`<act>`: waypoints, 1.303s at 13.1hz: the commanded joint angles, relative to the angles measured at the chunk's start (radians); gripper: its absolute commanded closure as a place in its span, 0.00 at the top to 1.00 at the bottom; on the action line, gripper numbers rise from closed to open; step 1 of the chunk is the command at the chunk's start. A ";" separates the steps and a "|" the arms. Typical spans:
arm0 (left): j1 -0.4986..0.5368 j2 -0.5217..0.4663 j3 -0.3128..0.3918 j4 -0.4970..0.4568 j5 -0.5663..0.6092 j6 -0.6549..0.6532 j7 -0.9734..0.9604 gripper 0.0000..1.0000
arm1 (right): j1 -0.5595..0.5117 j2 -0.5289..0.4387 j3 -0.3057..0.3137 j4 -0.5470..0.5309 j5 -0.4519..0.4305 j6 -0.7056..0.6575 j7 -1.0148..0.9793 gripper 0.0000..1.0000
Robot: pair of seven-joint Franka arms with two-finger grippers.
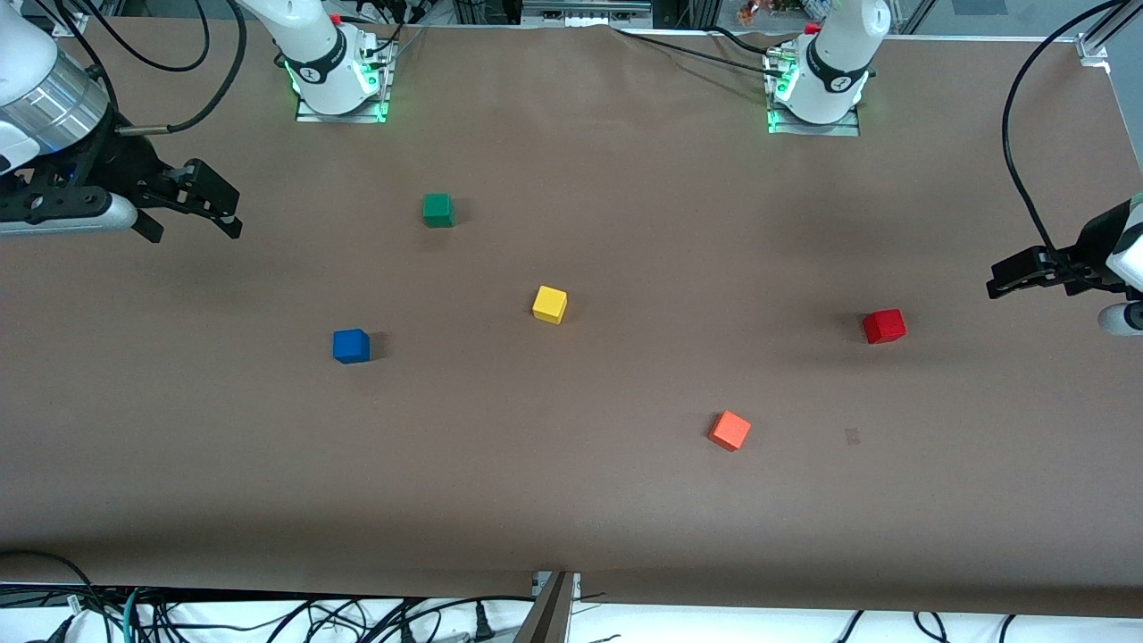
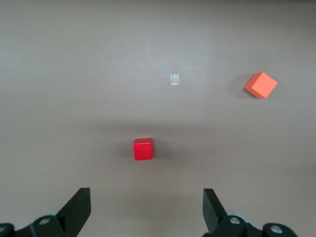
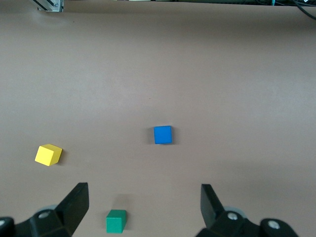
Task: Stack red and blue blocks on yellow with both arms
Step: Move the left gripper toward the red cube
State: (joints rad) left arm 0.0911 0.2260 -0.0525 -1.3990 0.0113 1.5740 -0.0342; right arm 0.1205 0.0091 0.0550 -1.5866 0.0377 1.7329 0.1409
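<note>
Two pincers wide | left pincer [image 1: 1005,279] above bare table | right pincer [image 1: 201,210] likewise, seemingly | red block [image 1: 884,326], blue block [image 1: 351,346], yellow [image 1: 549,304] apart

Both arms run off the front view's edges at 9 and 3 o'clock; the left pincer [image 1: 1005,279] shows only partly; a small pale patch [image 2: 175,79] on the counter [image 1: 571,500] is unidentifiable.

On the brown tabletop [image 1: 571,500], the yellow cube [image 1: 549,304] sits near the middle, the blue cube [image 1: 352,346] toward the right arm's end, the red cube [image 1: 884,326] toward the left arm's end, with both open grippers, right gripper [image 1: 192,214] and left gripper [image 1: 1013,279], over the end edges.
</note>
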 commanded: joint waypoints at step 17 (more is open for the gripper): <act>0.081 0.164 0.005 -0.063 0.029 0.102 0.025 1.00 | -0.041 0.031 0.005 0.022 0.004 0.039 0.003 1.00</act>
State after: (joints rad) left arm 0.1564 0.3893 -0.0424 -1.4184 0.0143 1.6267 -0.0276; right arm 0.0918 0.0327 0.0521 -1.5864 0.0375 1.7771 0.1410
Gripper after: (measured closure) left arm 0.000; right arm 0.000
